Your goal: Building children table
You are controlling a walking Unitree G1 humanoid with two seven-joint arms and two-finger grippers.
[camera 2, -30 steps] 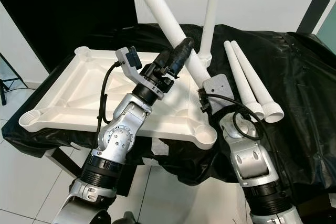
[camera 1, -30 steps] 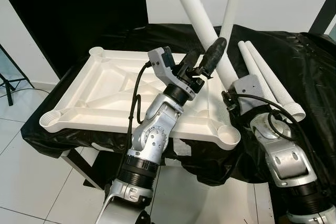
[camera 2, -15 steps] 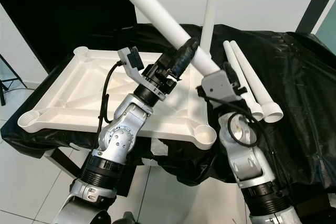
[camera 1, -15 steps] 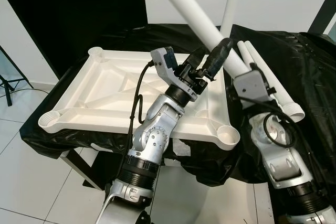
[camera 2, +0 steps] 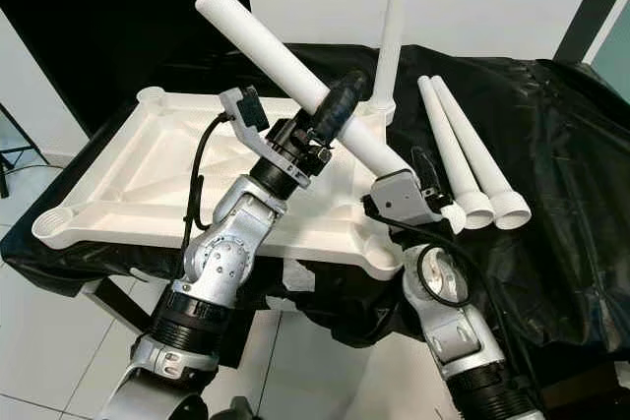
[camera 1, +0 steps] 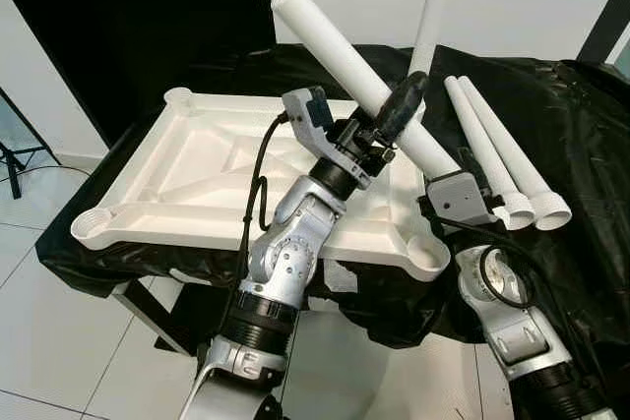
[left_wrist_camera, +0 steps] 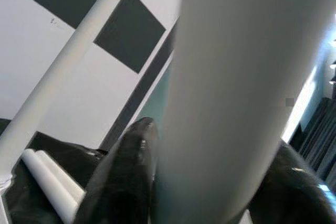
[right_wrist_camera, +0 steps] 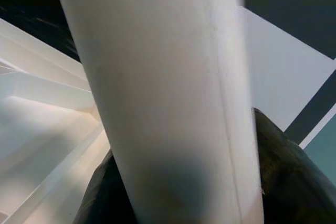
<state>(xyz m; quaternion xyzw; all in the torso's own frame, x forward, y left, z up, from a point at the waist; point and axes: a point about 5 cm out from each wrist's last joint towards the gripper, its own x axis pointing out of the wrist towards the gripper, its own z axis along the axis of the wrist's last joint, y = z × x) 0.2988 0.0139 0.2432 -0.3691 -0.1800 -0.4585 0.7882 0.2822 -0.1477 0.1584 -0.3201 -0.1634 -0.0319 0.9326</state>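
Note:
The white tabletop [camera 1: 187, 235] lies upside down on a black-draped surface, with round sockets at its corners. One white leg [camera 1: 430, 7] stands upright in the far right corner. A second long white leg [camera 1: 335, 51] slants above the tabletop, its high end to the far left. My left gripper [camera 1: 406, 97] is shut on it near its middle; the leg [left_wrist_camera: 236, 77] passes between the black fingers [left_wrist_camera: 126, 171]. My right gripper [camera 2: 425, 172] is shut on its lower end, above the near right socket [camera 1: 425, 251]. The leg [right_wrist_camera: 168, 77] sits between that gripper's fingers [right_wrist_camera: 278, 161].
Two spare white legs [camera 1: 507, 159] lie side by side on the black cloth [camera 1: 581, 125] right of the tabletop. A dark door [camera 1: 128, 7] and a white wall stand behind. White tiled floor [camera 1: 59, 322] lies at the near left.
The held leg has swung from steep to a much flatter slant, so its upper end is now in view. My right arm has dropped lower with the leg's bottom end; the left gripper stayed put.

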